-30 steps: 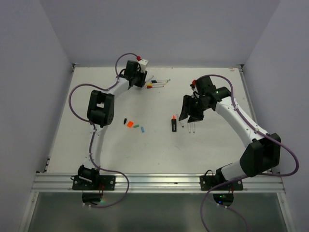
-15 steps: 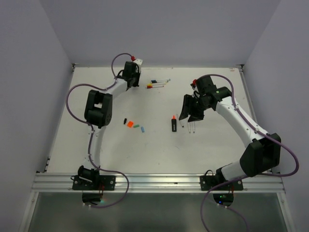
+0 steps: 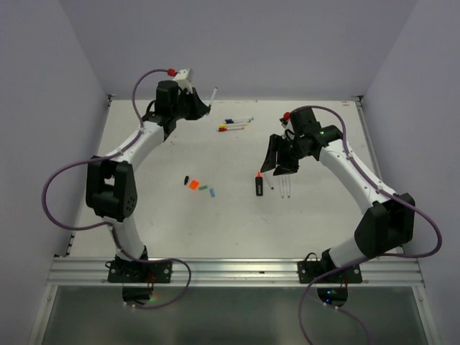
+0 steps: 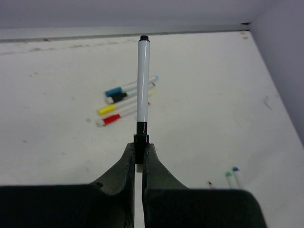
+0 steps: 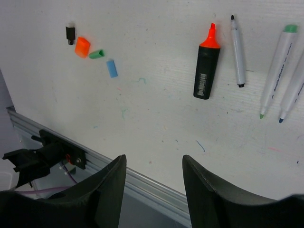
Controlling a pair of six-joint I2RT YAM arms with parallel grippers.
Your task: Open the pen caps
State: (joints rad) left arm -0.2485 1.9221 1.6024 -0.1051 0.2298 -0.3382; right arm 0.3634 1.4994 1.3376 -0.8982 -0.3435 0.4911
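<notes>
My left gripper is shut on the black capped end of a thin white pen and holds it in the air, pointing away. In the top view this gripper is raised at the back left, the pen sticking out. Several capped pens lie on the table below. My right gripper is open and empty above the table. Loose caps lie there: black, orange, green, blue. The black highlighter lies uncapped, orange tip bare.
Three uncapped thin pens lie right of the highlighter: a black-tipped one, a green one, a blue one. The table's metal front rail runs along the front edge. Walls enclose the back and sides.
My left arm has lifted up from the capped pens at the back, carrying one pen. My right gripper has shifted slightly and stays open.
</notes>
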